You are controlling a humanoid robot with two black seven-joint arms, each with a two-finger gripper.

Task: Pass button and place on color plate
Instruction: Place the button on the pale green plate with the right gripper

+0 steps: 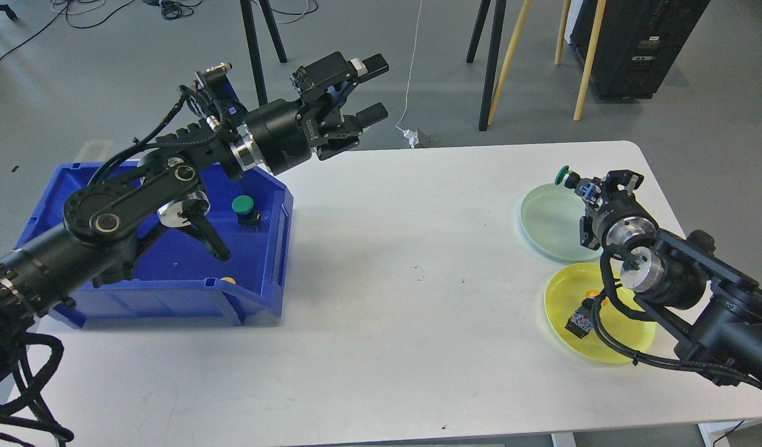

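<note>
On a white tabletop (418, 261), the right tool (595, 186) grips a green-capped button (567, 177) at the far rim of a pale green plate (551, 220), the cap jutting out to the tool's left. Just nearer the robot, a yellow plate (573, 292) holds another button (581, 321), dark-bodied with an orange cap, partly hidden behind the right arm. Across the tabletop, the left tool (373, 90) hangs empty with its two fingers spread apart, raised beyond the far corner of a blue bin (257, 298). Inside the bin, well below and behind that tool, stands a second green button (244, 208), and something yellow (228, 280) peeks over the near wall.
</note>
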